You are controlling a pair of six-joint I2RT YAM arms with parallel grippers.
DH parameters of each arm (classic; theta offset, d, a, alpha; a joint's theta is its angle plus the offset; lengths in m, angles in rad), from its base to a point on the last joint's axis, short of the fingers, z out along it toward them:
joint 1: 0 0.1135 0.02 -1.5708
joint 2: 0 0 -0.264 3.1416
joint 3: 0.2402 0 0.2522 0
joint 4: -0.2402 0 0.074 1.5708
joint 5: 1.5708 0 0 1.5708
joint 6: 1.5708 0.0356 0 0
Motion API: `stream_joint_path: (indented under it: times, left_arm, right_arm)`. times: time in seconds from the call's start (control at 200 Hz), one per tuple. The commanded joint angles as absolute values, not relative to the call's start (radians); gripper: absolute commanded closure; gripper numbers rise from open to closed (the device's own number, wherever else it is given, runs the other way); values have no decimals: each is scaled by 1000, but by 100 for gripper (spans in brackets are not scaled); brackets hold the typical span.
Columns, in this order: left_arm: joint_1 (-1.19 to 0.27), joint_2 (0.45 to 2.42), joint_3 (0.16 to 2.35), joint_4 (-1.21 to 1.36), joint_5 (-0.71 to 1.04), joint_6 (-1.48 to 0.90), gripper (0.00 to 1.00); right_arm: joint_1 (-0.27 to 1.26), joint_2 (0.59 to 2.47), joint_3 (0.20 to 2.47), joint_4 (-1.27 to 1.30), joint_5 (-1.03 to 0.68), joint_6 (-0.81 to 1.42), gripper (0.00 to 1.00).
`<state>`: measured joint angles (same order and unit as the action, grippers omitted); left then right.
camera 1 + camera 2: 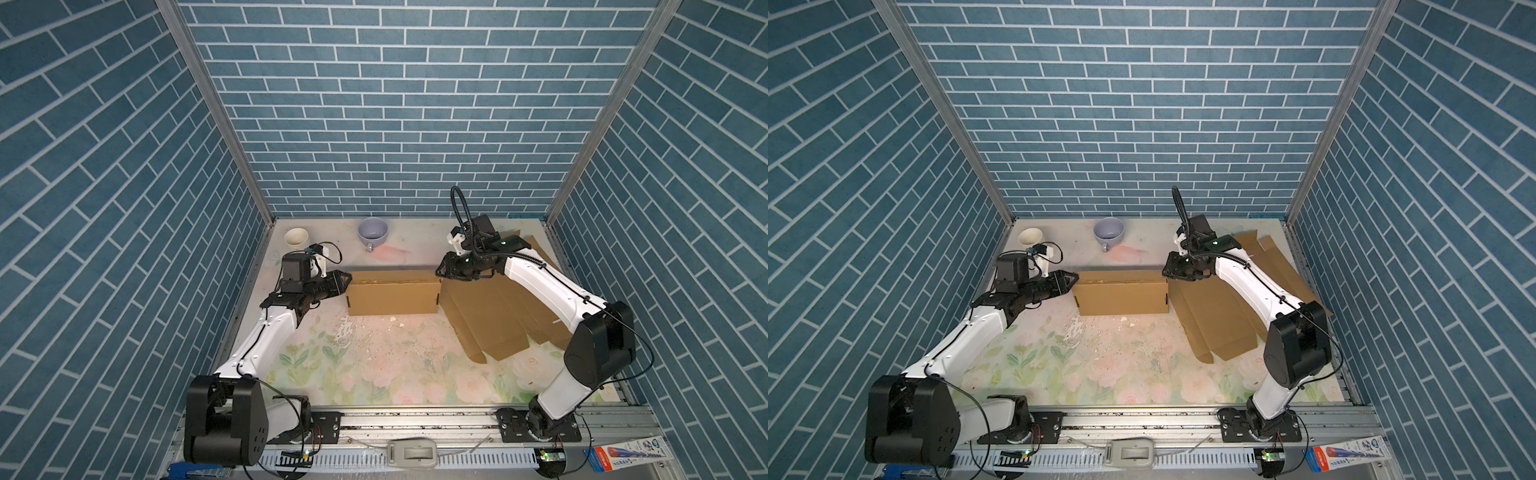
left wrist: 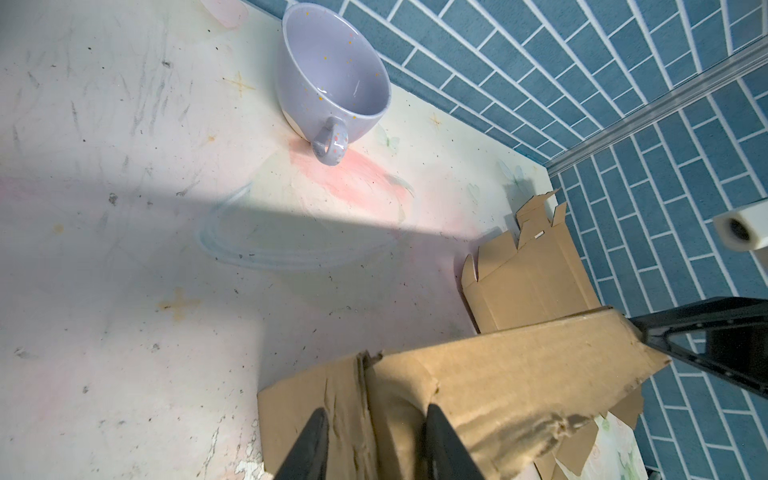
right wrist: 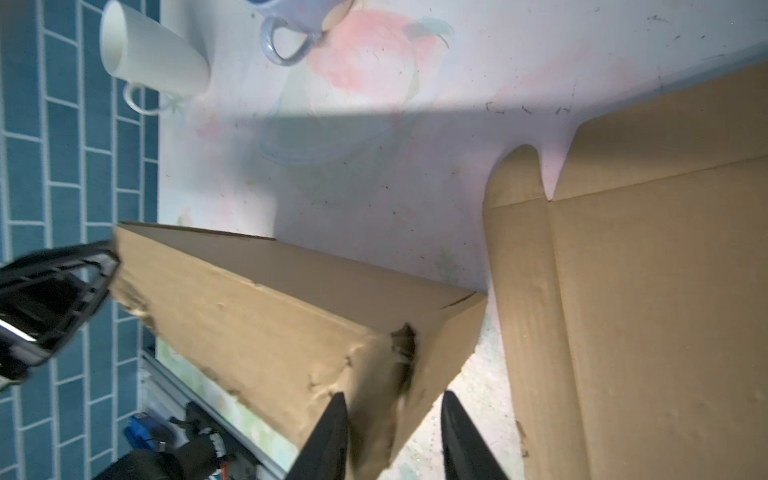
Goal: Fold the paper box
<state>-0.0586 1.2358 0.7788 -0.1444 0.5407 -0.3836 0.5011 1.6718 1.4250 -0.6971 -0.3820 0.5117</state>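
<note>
**One end gripped, one end loose**

In both top views the paper box (image 1: 392,298) (image 1: 1121,298) stands between the left pincer (image 1: 347,282) and right pincer (image 1: 439,272). Left wrist view: the left pincer (image 2: 376,411) grasps its crumpled end. Right wrist view: the right pincer (image 3: 394,395) straddles a corner, released.

Purple cup (image 3: 307,14) partly off-frame.

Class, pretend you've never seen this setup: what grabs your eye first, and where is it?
A brown cardboard box stands mid-table, with the left gripper at one end and the right gripper at the other. Flat cardboard sheets sprawl beside it on the right, and a lilac cup sits at the back.
</note>
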Motion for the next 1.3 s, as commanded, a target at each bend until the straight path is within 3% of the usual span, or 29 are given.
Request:
stream_joint_path:
  times: [0.0,0.385,0.6,0.655,0.765,0.91,1.075,1.295]
  left_arm:
    - [-54,1250,740,-254,486,-356,63]
    - [-54,1253,733,-252,485,-360,65]
    - [-54,1256,735,-253,486,-356,65]
    - [-54,1256,733,-256,491,-355,65]
    - [-55,1249,730,-261,486,-351,65]
    - [-63,1252,731,-256,485,-347,65]
    - [-71,1244,726,-255,485,-344,65]
    - [-71,1226,721,-270,481,-334,65]
  right_arm:
    - [479,1716,1352,-723,-348,516,73]
    - [479,1618,1367,-610,-548,583,66]
    - [479,1704,1342,-745,-317,461,71]
    - [481,1685,1349,-734,-311,429,65]
    - [513,1587,1360,-673,-275,292,43]
    - [639,1531,1368,-627,-139,-89,23]
    - [761,1651,1483,-693,-39,-429,17]
    - [811,1819,1635,-690,-8,-594,16]
